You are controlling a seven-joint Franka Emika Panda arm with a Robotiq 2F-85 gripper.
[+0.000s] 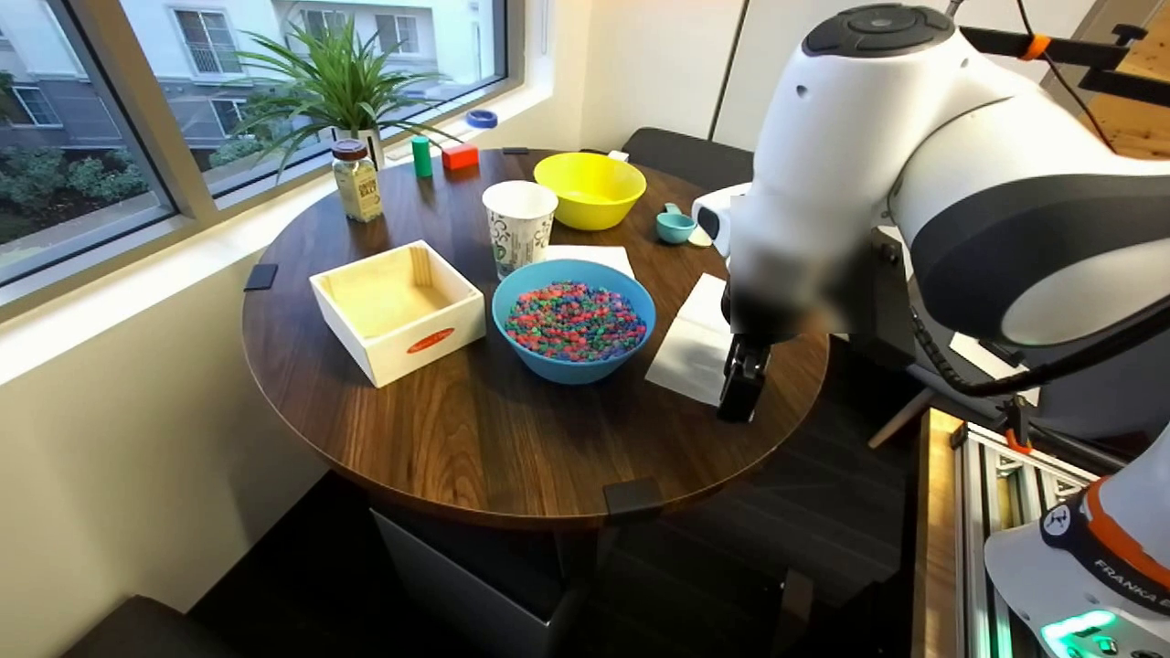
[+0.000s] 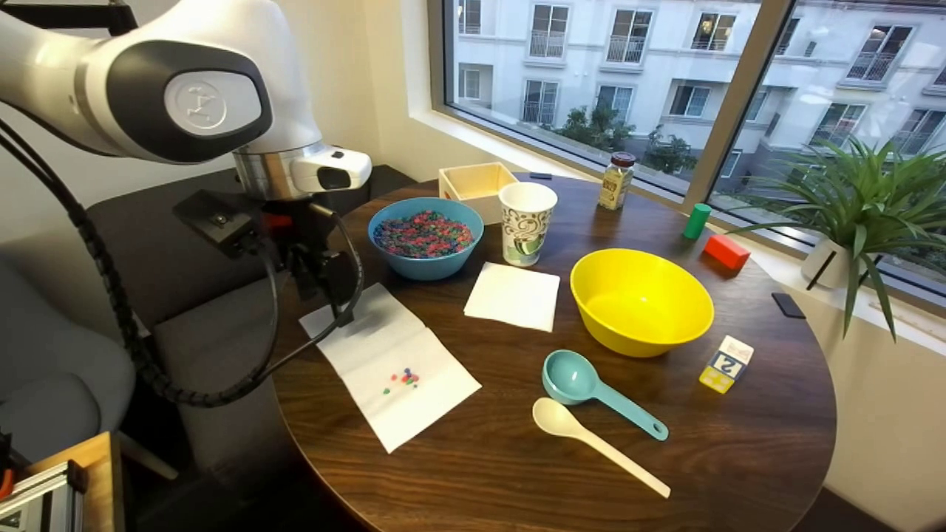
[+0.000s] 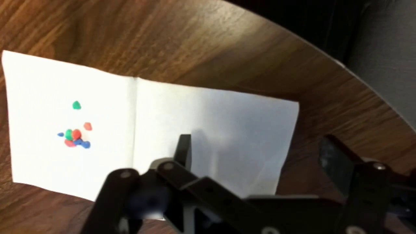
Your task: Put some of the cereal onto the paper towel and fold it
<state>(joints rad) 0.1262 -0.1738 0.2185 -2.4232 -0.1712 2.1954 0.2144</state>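
A: Let's take the blue bowl [image 2: 425, 269] as landmark and go left to right, in an exterior view. What's first?

B: The gripper [image 3: 256, 146], left of the blue bowl and nearer the camera. Its fingers stand wide apart: in the wrist view one is over the paper towel [image 2: 384, 343], the other past the sheet's end, over the table [image 2: 473, 473].

A: Is a fingertip on the paper?

B: That I can't tell.

A: And the paper towel itself?

B: Flat, just beside the blue bowl on the near-left, a crease across its middle. A few cereal pieces [image 3: 75, 134], red, green and blue, sit on the half nearer us.

A: And the bigger lot?

B: The cereal heap [image 2: 425, 235] lies inside the blue bowl, spread across its width.

A: Now rightward.

B: A wooden tray [image 2: 485, 207], just behind the blue bowl. A white paper square [image 2: 514, 295], right of it and nearer; a patterned cup [image 2: 525, 225], just beside it. Well nearer than the blue bowl, a teal scoop [image 2: 573, 380] and a pale spoon [image 2: 587, 438].

A: Further?

B: A jar [image 2: 615, 185], behind it and right; a yellow bowl [image 2: 628, 336], right and nearer. Well to its right, a green cylinder [image 2: 697, 222] and a red block [image 2: 726, 253].
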